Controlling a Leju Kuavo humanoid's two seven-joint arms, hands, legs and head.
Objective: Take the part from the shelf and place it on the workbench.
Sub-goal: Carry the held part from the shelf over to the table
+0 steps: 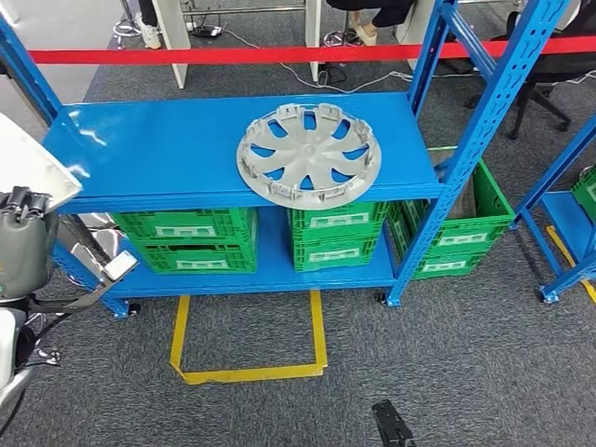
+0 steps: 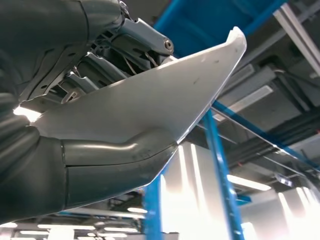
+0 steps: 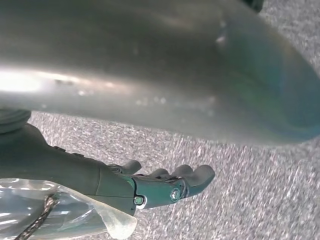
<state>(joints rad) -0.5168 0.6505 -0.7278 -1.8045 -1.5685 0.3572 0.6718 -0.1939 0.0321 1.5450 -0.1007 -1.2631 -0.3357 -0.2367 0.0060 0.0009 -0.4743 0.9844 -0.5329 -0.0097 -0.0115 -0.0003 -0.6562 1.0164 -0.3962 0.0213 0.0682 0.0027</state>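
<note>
Head view, far left: my left hand (image 1: 24, 237) is raised beside the shelf's end, grey and ribbed, holding a pale white-grey flat plastic part (image 1: 32, 168) whose pointed corner reaches toward the blue metal shelf (image 1: 169, 149). From the left wrist camera, that part (image 2: 151, 100) is a smooth, thin sheet tapering to a chipped white tip, pinched between my thick grey thumb (image 2: 113, 165) on one face and darker fingers (image 2: 147, 37) on the other.

Moving right, the shelf's upper board is bare blue up to a round silver-grey plastic wheel cover (image 1: 309, 154) lying flat, its spokes and rim clips facing up, near the front edge. Below it, on the lower board, sit green slatted plastic crates (image 1: 186, 237), with another green crate (image 1: 460, 223) on the grey carpet floor (image 1: 456, 354) behind the right upright. A yellow tape outline (image 1: 250, 372) marks the floor before the shelf. A red barrier tape (image 1: 232, 56) runs across behind the frame.

Right of the slanting blue uprights, the carpet is open up to a second blue rack (image 1: 562, 223).

From the right wrist camera, my right hand (image 3: 162, 182) hangs over carpet, fingers stretched out close together, holding nothing, beside a blurred silver surface.
</note>
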